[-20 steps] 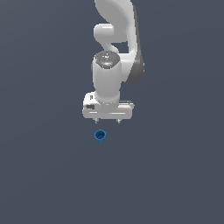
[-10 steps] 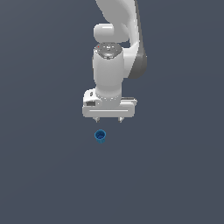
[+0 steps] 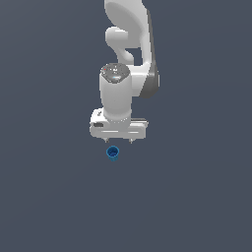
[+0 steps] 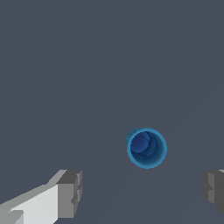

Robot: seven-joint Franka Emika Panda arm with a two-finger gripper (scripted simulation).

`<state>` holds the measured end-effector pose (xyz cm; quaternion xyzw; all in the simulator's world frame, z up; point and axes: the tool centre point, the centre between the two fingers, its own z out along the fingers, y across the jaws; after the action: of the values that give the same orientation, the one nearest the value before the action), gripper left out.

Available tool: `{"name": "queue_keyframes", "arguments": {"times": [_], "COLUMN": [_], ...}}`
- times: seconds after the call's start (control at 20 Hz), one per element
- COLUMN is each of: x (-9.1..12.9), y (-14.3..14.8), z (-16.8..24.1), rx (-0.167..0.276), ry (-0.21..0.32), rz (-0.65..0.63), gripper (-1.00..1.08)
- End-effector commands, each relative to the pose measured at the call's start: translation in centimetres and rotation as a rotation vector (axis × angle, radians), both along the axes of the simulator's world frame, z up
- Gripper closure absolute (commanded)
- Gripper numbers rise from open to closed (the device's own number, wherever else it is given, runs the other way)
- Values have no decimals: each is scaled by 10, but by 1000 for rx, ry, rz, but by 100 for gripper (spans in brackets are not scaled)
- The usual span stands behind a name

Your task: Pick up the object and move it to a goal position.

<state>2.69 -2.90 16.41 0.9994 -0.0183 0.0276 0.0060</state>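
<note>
So the white arm (image 3: 129, 59) is hanging down from the top of the exterior view, wrist pointing at the floor (image 3: 197, 197), which is just a flat grey-blue surface everywhere. The gripper (image 3: 119, 143) is sitting at the bottom of the arm with its wide white body facing the camera, and two little finger stubs are poking out underneath.

The cup (image 3: 113, 152), a tiny bright-blue round thing with a darker hollow middle, is lying on the floor just below the gripper in the exterior view, a bit toward that view's left of the gripper's centre line. Nothing is touching it, and there is a clear sliver of floor showing between it and the finger stubs.

The wrist view is looking straight down into the cup (image 4: 147, 148), so you're seeing the rim as a ring and the dark inside. The fingers (image 4: 70, 194) are showing as grey blocks at the two sides of the frame, spread wide apart with nothing between them except bare floor. The cup is sitting near the gap between them but not inside it, closer to the second finger (image 4: 213, 189) than the first.
</note>
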Motion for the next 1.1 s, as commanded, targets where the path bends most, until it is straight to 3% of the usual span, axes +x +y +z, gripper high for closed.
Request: {"name": "queue_keyframes", "arguments": {"times": [0.0, 0.4, 1.05], "x": [0, -2, -4], "y": [-8, -30, -33], "z": [-18, -65, -92], "rx": [4, 15, 16], "ry": [14, 48, 54], "rz": [-27, -100, -111], "gripper": [-92, -92, -92]}}
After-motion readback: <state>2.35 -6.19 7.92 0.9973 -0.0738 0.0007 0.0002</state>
